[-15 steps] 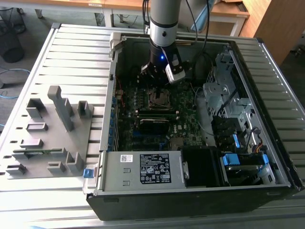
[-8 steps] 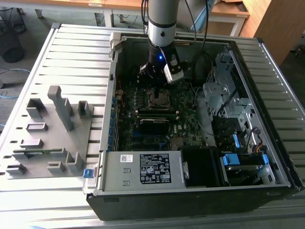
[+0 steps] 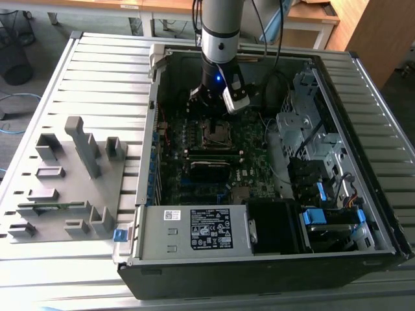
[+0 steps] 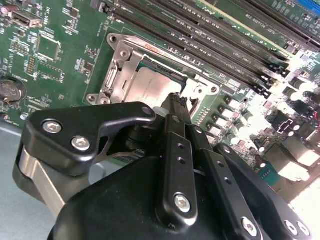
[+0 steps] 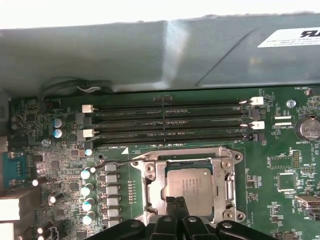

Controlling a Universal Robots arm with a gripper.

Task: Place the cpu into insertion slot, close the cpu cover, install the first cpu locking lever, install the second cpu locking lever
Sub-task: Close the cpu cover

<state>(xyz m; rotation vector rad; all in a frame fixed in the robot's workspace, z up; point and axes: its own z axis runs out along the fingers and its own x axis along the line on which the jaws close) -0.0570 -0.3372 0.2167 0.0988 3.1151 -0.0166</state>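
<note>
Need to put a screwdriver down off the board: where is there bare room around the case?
The slatted table is bare beyond the grey fixture block, on the exterior view's left of the computer case, and again on its right. Inside the case it is crowded: the gripper hangs by the cpu on the motherboard, cables and drive bays alongside.

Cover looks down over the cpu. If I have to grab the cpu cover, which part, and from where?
Probably the thin outer rail of the cpu cover on the side nearest the gripper, approached from above. It lies flat, framing the cpu, so only an edge offers purchase; the window's inner rim hugs the chip.
</note>
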